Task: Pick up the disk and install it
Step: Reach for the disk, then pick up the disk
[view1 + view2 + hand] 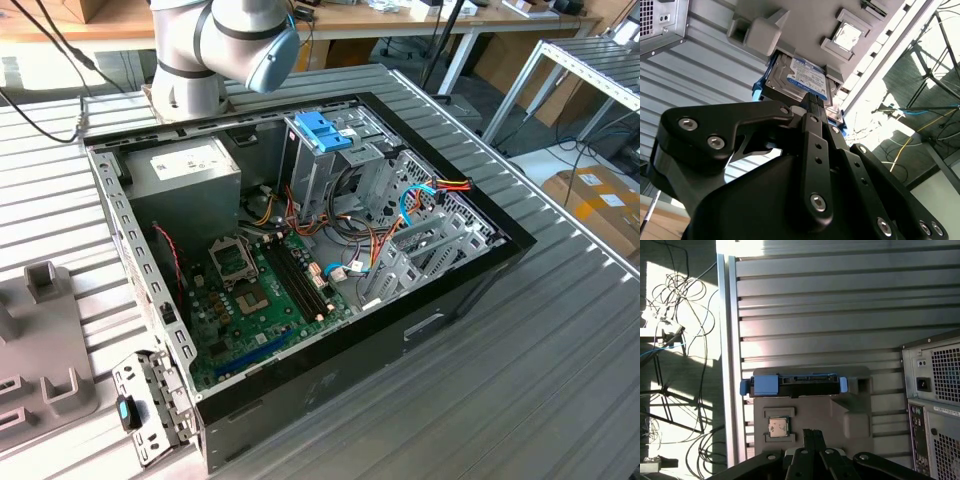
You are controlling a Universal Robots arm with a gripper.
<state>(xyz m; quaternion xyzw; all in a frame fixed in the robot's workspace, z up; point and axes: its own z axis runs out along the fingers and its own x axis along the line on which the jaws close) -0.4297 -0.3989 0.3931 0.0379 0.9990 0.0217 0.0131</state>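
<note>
The black, link-armed metal gripper (pixel 812 434) is hovering by the flat silver-metal disk (pixel 796 385) with the white-and-blue label. Its two fingers are lying pressed together with nothing between them. The disk appears to be standing on edge in a slot of a grey moulded plastic holder (pixel 850 415), with blue plastic rails (pixel 765 385) capping both of its ends. In the first wrist view the fingertips are sitting short of the disk rather than on it.

Judging from this, the pick-up is the step in hand. Doing it well is likely calling for fingers spread wider than the drive is thick and centred on the bare metal body between the rails. A straight pull along the slot should keep the drive from binding. Clamping on the rails or skewing the grip would probably be risking a slip, and a small square processor chip (pixel 778 426) is lying in a recess just beside the slot.

The holder is resting on a ribbed grey aluminium table (pixel 560 380) near its edge. An open black computer case (pixel 450 300) is occupying the middle of that table. Beyond the table, loose cables (pixel 675 310) are trailing over a sunlit floor, cardboard boxes (pixel 600 195) are sitting on the exterior view's right, and wooden workbenches (pixel 400 15) are lining the back.
</note>
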